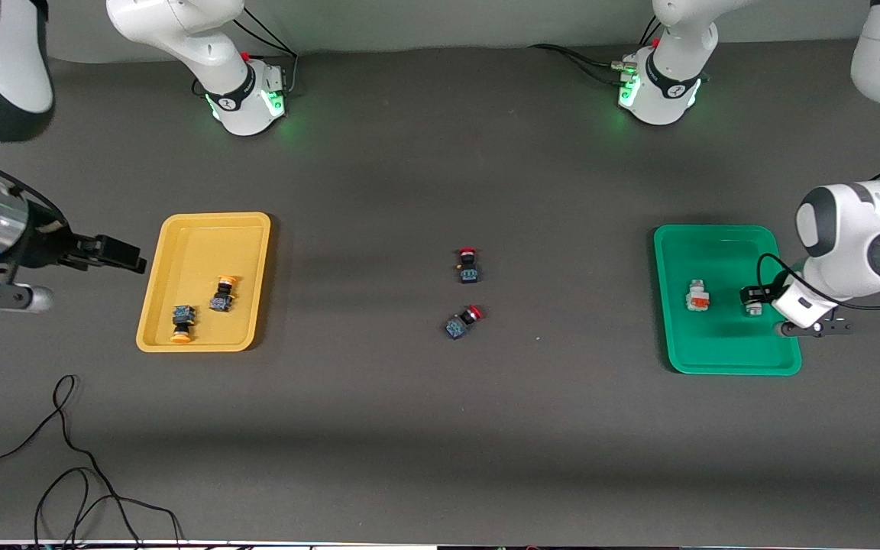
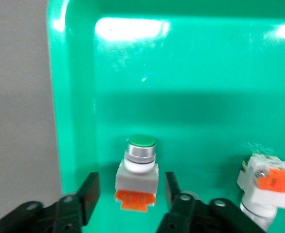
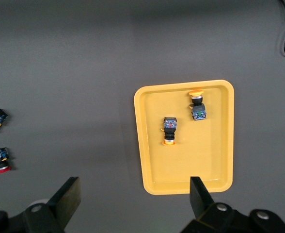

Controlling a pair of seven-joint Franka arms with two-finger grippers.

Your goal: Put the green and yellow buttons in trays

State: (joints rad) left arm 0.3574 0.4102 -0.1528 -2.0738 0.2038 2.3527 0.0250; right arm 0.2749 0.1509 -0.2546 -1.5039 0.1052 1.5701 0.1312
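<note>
— So where do the buttons sit?

— Two yellow-capped buttons (image 1: 221, 294) (image 1: 182, 321) lie in the yellow tray (image 1: 173, 252). Two white-bodied buttons are in the green tray (image 1: 715, 359): one (image 1: 697, 296) lies free, the other (image 2: 137, 172) rests on the tray floor between the left gripper's (image 2: 129, 194) fingers.

— Is it gripped?

— No, the fingers are spread, apart from its sides.

— And the right gripper (image 3: 134, 199)?

— It hangs over the tabletop (image 1: 440, 428) beside the yellow tray, at the right arm's end, fingers released and holding nothing.

— Anything else?

— Two red-capped switches (image 1: 468, 265) (image 1: 463, 321) lie between the trays, near each other, and a black cable (image 1: 66, 458) lies nearer the front camera.
</note>
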